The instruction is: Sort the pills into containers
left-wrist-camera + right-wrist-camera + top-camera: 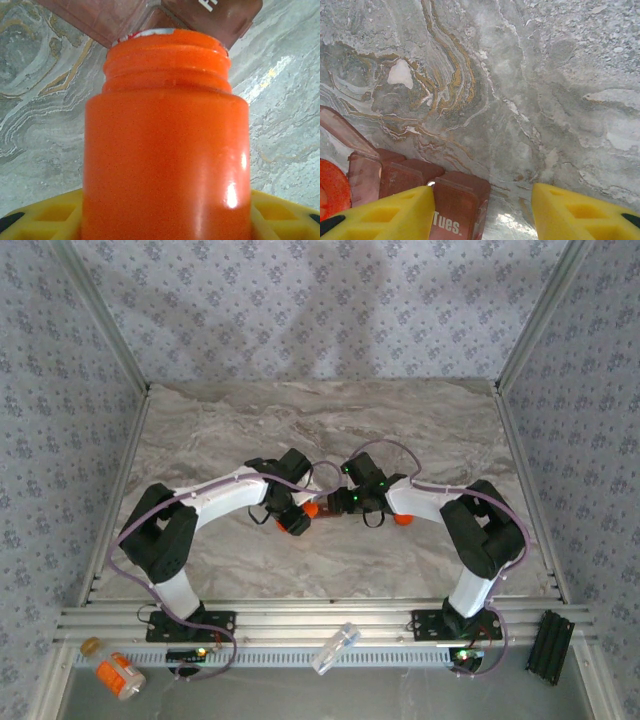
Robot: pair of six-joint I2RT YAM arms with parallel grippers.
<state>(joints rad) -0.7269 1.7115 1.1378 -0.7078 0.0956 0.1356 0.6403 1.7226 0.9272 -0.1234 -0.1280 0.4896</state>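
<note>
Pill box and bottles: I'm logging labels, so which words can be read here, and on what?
"Tues." white print on a lid of the red-brown pill box, right wrist view.
"F" then cut off by the frame: white letters on another lid, left wrist view.
Print on the labelled bottle on the near ledge: too small to read.
No print seen on the open orange bottle, left wrist view.

an uncapped orange bottle (165, 150) sits gripped between the yellow fingers (45, 215), its threaded mouth right up against a dark red-brown box (220, 15) with white lettering, over the grey marbled bench (40, 100)
</note>
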